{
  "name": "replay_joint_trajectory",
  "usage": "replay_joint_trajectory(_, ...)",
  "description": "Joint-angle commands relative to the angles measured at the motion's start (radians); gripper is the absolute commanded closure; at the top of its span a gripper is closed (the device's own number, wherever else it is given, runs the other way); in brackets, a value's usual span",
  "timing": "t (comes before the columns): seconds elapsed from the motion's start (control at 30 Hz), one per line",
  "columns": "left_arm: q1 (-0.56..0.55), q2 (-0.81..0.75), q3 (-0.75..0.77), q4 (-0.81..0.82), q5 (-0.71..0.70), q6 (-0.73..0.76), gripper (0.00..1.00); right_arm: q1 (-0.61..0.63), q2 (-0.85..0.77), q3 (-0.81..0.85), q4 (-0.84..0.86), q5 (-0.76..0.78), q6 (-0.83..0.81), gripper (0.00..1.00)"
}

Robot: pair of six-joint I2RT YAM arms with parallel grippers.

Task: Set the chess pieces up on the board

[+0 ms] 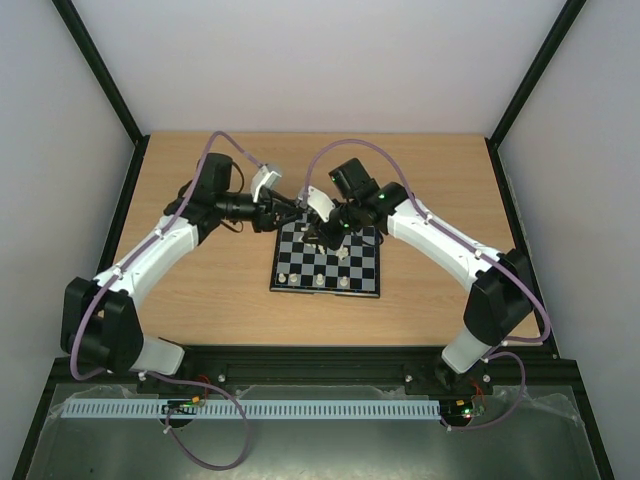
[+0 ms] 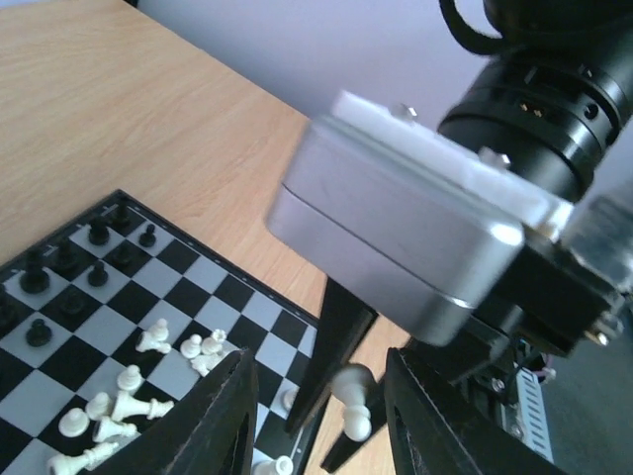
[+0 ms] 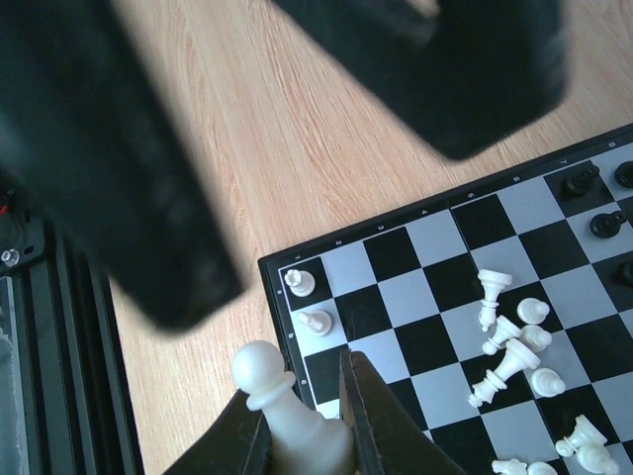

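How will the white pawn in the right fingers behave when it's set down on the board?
The white pawn looks rigid and very light, being tiny beside the right fingers. Its tall, slim shape probably tips easily, as the toppled white pieces on the board suggest.

The top external camera hung high above and behind the arm bases, facing steeply down. It took in the whole worktop [image 1: 200, 300], with the board [image 1: 345, 270] small near its middle. The left wrist camera sat close over one corner of the board, facing obliquely across it past the left claw [image 2: 318, 358]. The right wrist camera looked almost straight down past the right claw [image 3: 302, 406], very near the board's edge. Both wrist views shared the white pawn [image 3: 265, 376] in the right claw and the cluster of white pieces [image 3: 509, 346]; all three shared the board.
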Motion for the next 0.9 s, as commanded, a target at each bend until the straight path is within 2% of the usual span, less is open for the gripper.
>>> replay_joint_trajectory(0.0, -0.006, 0.038, 0.008, -0.071, 0.094, 0.071, 0.62, -0.013, 0.014, 0.025, -0.033, -0.03, 0.034, 0.92)
replay_joint_trajectory(0.13, -0.007, 0.073, 0.039, -0.185, 0.141, 0.179, 0.62, -0.022, 0.013, 0.028, -0.033, -0.028, 0.036, 0.92)
replay_joint_trajectory(0.23, -0.009, 0.105, 0.065, -0.214, 0.157, 0.198, 0.62, -0.024, 0.008, 0.028, -0.034, -0.028, 0.03, 0.92)
replay_joint_trajectory(0.87, -0.035, 0.155, 0.093, -0.225, 0.189, 0.211, 0.72, -0.024, 0.005, 0.017, -0.036, -0.015, 0.01, 0.9)
